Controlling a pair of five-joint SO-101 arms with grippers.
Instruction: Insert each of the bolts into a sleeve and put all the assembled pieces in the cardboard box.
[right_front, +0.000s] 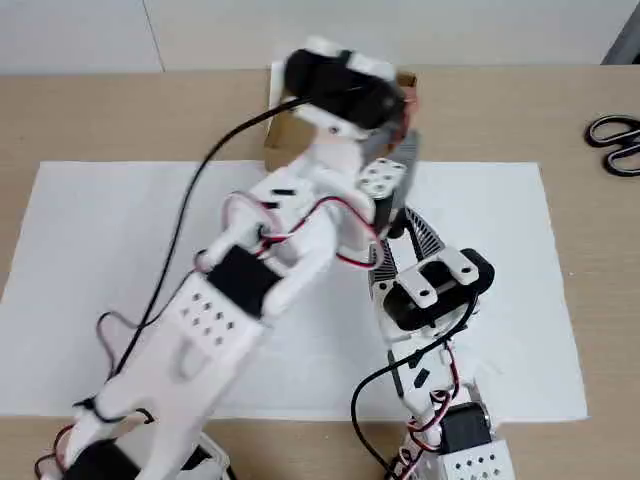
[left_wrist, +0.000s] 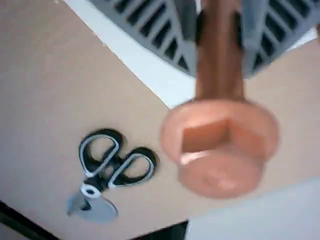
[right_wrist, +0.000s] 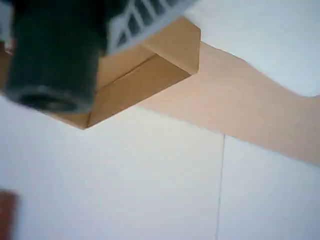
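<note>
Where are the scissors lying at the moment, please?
The scissors lie on the bare wooden table at the high view's right edge, just off the far right corner of the white sheet.

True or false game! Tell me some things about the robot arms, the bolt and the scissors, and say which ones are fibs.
1. The left gripper holds an orange bolt. True.
2. The scissors lie in the cardboard box. False: they lie on the bare table, away from it.
3. The right gripper holds a dark sleeve. True.
4. The scissors have red handles. False: the handles are black.
</note>
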